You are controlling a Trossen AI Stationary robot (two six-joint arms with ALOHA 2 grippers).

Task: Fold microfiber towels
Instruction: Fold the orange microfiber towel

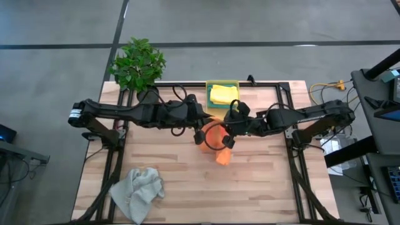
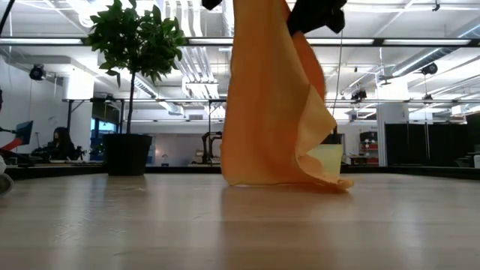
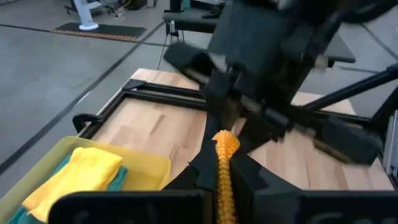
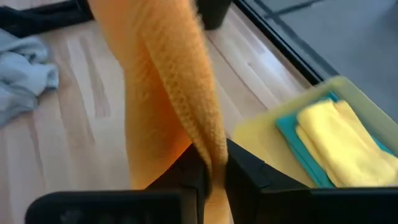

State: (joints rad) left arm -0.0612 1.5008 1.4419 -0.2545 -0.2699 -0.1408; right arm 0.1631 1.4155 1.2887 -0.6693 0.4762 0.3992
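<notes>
An orange microfiber towel (image 1: 215, 139) hangs over the middle of the table between my two grippers, and the left one is shut on its top, the right one slightly open around it. My left gripper (image 1: 203, 130) holds it from the left and my right gripper (image 1: 226, 134) comes from the right. In the low view the towel (image 2: 274, 97) drapes down in folds, and its lower edge (image 2: 285, 180) rests on the tabletop. A light grey towel (image 1: 137, 190) lies crumpled near the front left corner. A yellow towel (image 1: 224, 94) lies on a teal one (image 4: 298, 140) inside the yellow bin (image 1: 212, 105). My left gripper pinches a bunched upper edge of the orange towel (image 3: 222, 152) between its two fingers, coming roughly level from the table's left. The cloth runs back between the fingers as a thick roll. My right gripper has another part of the upper edge (image 4: 208, 140) between its two fingers, slanting down from the right. The towel hangs slack below, and its lower end touches the table.
The yellow bin stands at the far edge, just behind the grippers. A potted plant (image 1: 137, 62) stands at the far left corner. A black frame (image 1: 287, 125) runs along the table's sides. Bare wood (image 1: 250, 187) lies in front of the hanging towel.
</notes>
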